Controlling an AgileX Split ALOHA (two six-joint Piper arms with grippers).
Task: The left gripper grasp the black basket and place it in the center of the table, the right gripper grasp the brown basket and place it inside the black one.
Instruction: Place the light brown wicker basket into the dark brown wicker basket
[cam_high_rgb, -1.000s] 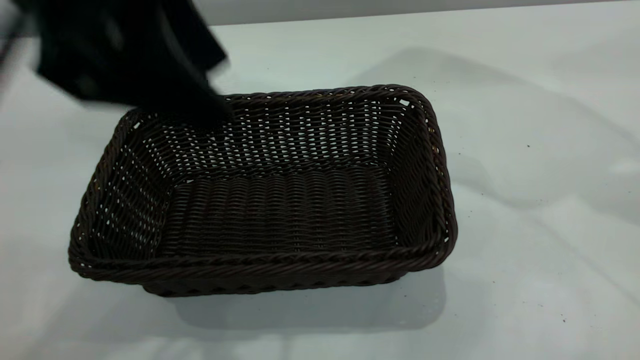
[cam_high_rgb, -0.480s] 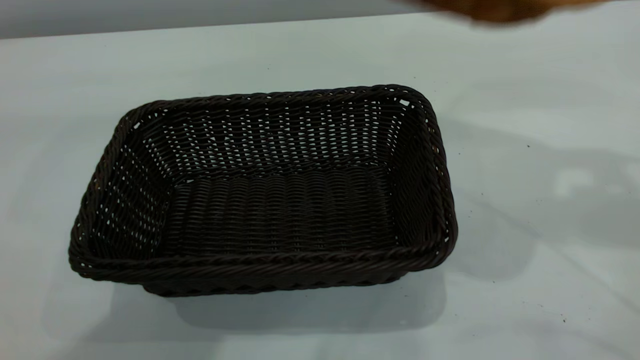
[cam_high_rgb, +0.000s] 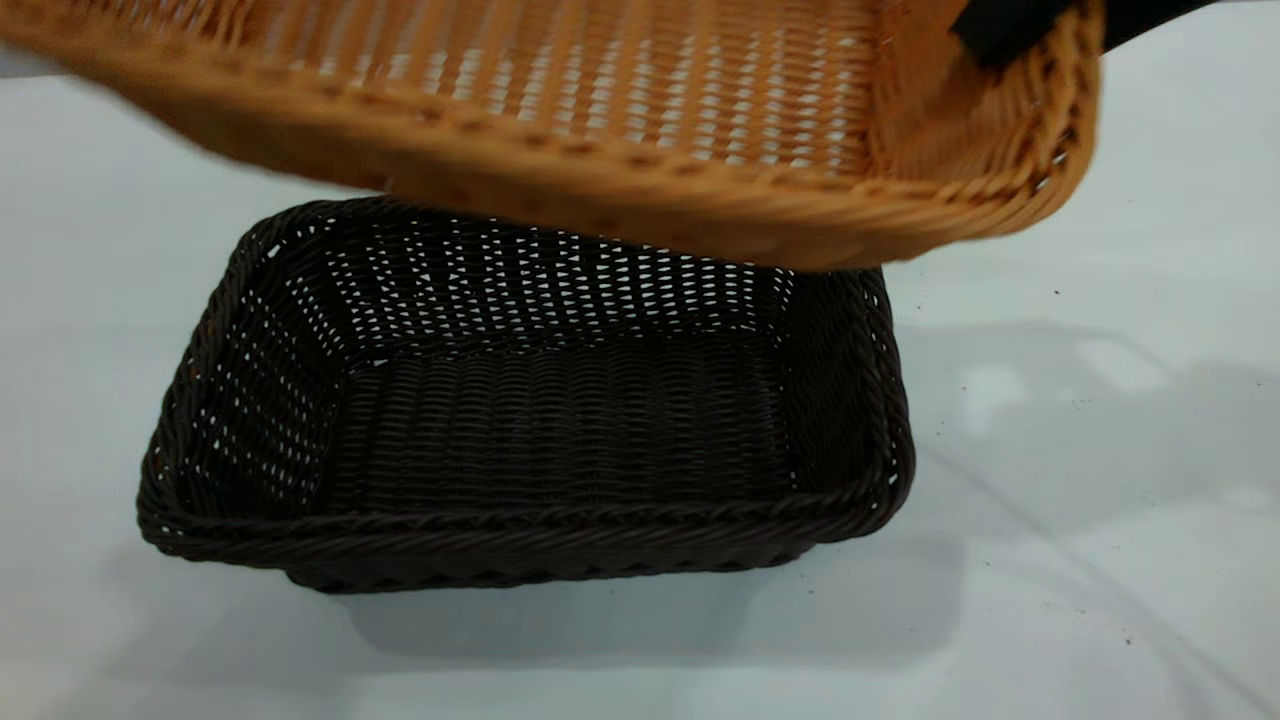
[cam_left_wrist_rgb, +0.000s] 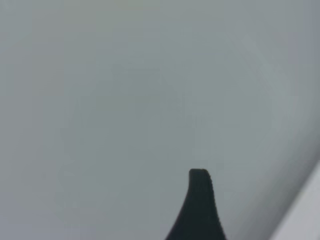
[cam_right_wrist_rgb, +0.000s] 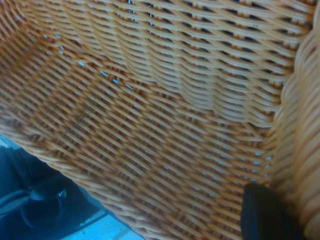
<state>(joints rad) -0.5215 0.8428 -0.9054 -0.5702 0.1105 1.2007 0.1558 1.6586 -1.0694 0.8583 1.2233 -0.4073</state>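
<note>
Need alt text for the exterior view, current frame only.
The brown basket hangs in the air, tilted, above the far side of the empty black basket, which sits on the white table. The right gripper holds the brown basket's rim at its right end.

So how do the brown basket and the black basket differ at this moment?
The brown basket is orange-tan and held in the air, tilted, by the right gripper at one short side; the black basket is very dark, flat on the table and empty. The brown one hangs over the black one's far rim. Both are rectangular wicker with braided rims.
</note>
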